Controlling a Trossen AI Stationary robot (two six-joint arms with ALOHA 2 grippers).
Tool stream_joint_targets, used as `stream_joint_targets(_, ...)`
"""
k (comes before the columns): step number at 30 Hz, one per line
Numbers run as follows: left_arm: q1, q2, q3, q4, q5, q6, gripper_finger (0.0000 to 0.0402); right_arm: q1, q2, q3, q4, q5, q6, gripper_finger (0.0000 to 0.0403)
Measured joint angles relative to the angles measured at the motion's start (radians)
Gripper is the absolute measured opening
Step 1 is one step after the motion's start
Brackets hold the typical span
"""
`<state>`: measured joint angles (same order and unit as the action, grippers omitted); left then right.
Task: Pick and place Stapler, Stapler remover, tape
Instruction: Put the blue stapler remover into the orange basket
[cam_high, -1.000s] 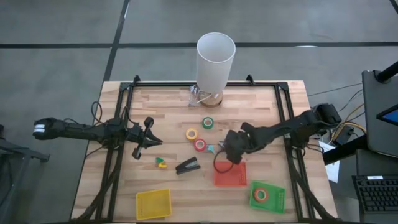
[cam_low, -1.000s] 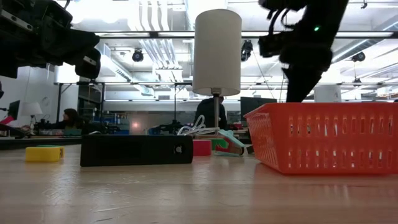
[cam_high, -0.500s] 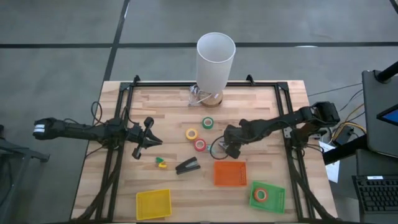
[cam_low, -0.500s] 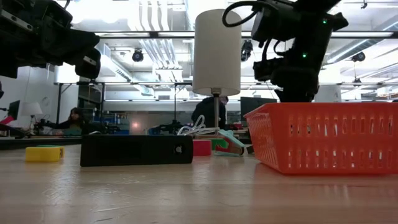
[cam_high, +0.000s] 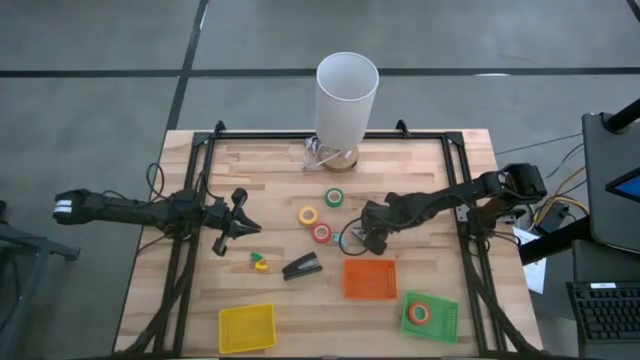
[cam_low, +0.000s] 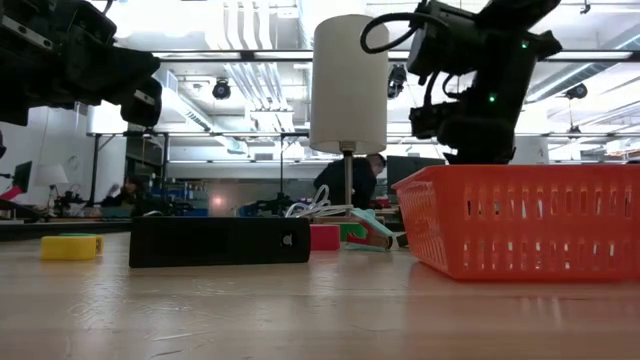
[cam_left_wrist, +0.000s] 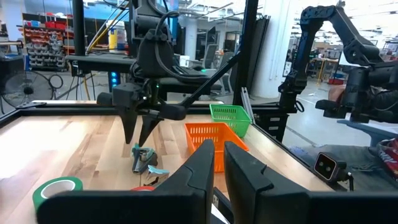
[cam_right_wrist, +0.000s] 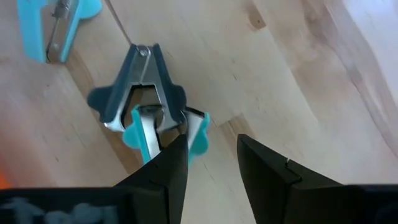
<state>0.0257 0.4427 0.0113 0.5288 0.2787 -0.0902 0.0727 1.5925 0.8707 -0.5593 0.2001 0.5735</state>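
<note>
1. Right gripper (cam_high: 352, 238) at frame centre-right, arm stretched in from the right edge, jaws spread, tips down just over the teal stapler remover (cam_right_wrist: 146, 102), empty.
2. Left gripper (cam_high: 252, 228) at centre-left, arm level, jaws nearly together, empty.
3. Stapler (cam_high: 301, 267) lower centre on tabletop (cam_high: 420, 170); tape (cam_high: 321, 233) rolls mid-frame.

Even, bright overhead light on bench (cam_high: 270, 190); shadows soft & short. Low view backlit by ceiling strip lights (cam_low: 240, 60), glare up top, arms near silhouette, foreground wood blurry. Right wrist view: own fingers (cam_right_wrist: 165, 174) out of focus.
</note>
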Motion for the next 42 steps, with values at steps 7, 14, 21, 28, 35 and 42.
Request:
stream_joint_targets(7, 0.000, 0.000, 0.000, 0.000, 0.000, 0.000, 0.0039, -0.004, 0.000, -0.020, 0.040, 0.000, -0.006, 0.0106)
stream_joint_targets(14, 0.000, 0.000, 0.000, 0.000, 0.000, 0.000, 0.0039, -0.004, 0.000, -0.022, 0.041, -0.002, -0.019, 0.0039)
stream_joint_targets(21, 0.000, 0.000, 0.000, 0.000, 0.000, 0.000, 0.0039, -0.004, -0.003, -0.022, 0.043, 0.001, -0.035, 0.0010)
stream_joint_targets(28, 0.000, 0.000, 0.000, 0.000, 0.000, 0.000, 0.0039, 0.023, -0.022, 0.045, -0.039, -0.017, -0.035, 0.0008)
stream_joint_targets(35, 0.000, 0.000, 0.000, 0.000, 0.000, 0.000, 0.0039, 0.071, -0.035, 0.149, -0.140, 0.006, -0.029, 0.0008)
stream_joint_targets(42, 0.000, 0.000, 0.000, 0.000, 0.000, 0.000, 0.0039, 0.148, -0.035, 0.239, -0.226, 0.028, 0.000, 0.0008)
